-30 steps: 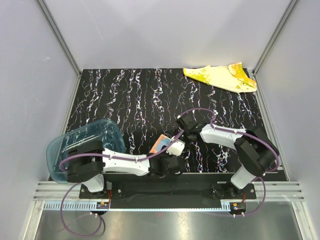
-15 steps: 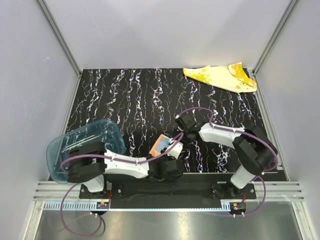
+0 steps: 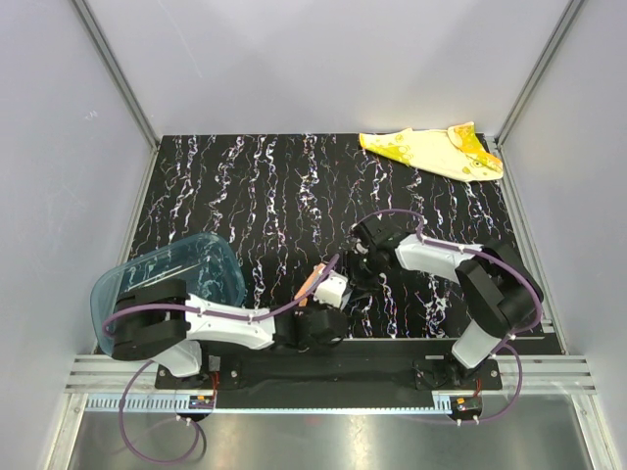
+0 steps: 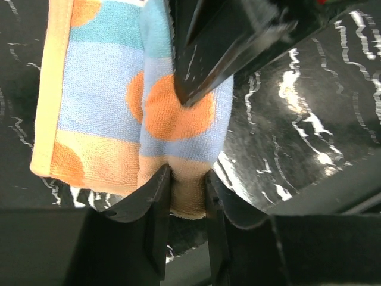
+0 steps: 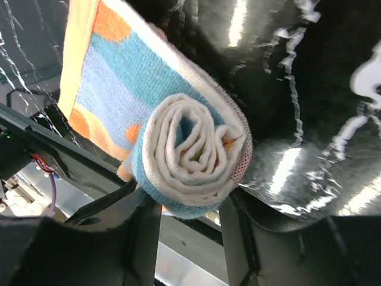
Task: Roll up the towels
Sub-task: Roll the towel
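Near edge of desk (image 3: 245,196), centre: orange and blue towel (image 3: 314,282), mostly rolled. The left claw (image 4: 184,179) pinches its end; the right claw (image 5: 189,205) straddles the roll, cannot tell whether it is gripping. Risk: the coil springs loose if either lets go. The yellow towel (image 3: 431,152) lies far right, unrolled.

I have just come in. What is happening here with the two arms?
Both arms meet near the table's front edge over the orange and blue towel, which is mostly rolled into a coil. The left gripper pinches one end. The right gripper straddles the other end, and its grip is unclear. The yellow towel lies unrolled at the far right corner.
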Action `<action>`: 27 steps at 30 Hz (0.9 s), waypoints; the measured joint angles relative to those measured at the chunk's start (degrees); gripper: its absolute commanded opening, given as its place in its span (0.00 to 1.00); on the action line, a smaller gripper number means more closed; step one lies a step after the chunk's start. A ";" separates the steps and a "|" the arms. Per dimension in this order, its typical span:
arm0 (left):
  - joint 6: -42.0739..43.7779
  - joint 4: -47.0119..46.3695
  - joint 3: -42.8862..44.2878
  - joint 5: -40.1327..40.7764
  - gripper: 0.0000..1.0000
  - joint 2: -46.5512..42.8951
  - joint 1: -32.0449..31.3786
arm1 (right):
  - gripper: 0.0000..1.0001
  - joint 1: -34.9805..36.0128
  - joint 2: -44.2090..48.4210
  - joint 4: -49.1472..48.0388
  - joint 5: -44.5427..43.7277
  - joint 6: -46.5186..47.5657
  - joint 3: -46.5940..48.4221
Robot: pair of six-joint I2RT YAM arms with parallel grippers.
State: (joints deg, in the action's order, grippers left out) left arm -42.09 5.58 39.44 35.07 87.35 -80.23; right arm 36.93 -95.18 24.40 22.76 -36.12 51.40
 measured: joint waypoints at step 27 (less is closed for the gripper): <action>-0.17 -5.88 -2.62 -17.57 0.00 -6.29 6.73 | 0.59 -3.19 -3.50 15.61 -6.78 6.14 8.09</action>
State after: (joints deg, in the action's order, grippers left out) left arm -42.26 -0.30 36.82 17.50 81.06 -73.49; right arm 33.74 -98.67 40.01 15.99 -29.98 59.48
